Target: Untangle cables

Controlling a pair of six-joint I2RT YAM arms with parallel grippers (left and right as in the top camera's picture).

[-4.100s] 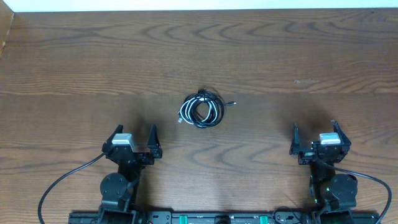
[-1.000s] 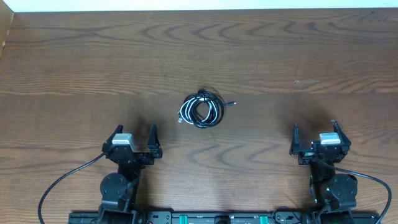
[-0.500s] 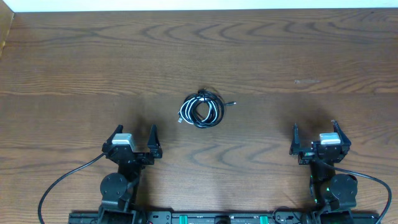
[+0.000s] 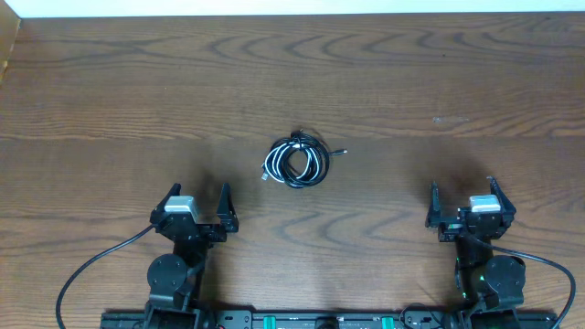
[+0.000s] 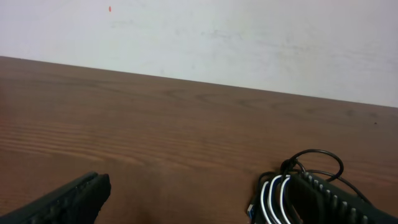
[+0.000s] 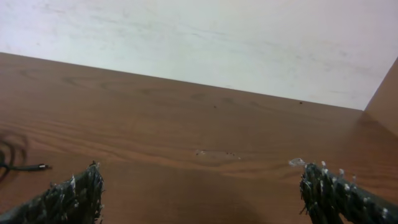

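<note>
The cables lie coiled together in one small bundle at the table's middle: a black cord looped with a white one, a black plug end sticking out to the right. In the left wrist view the bundle lies ahead, partly hidden behind the right finger. My left gripper rests open at the front left, well short of the bundle. Open too, my right gripper sits at the front right with bare wood between its fingers. One black plug end shows at the right wrist view's left edge.
The wooden table runs back to a white wall. Thick black robot cables curve from both grippers out to the sides and down to the front edge. A wooden side panel stands at the far right.
</note>
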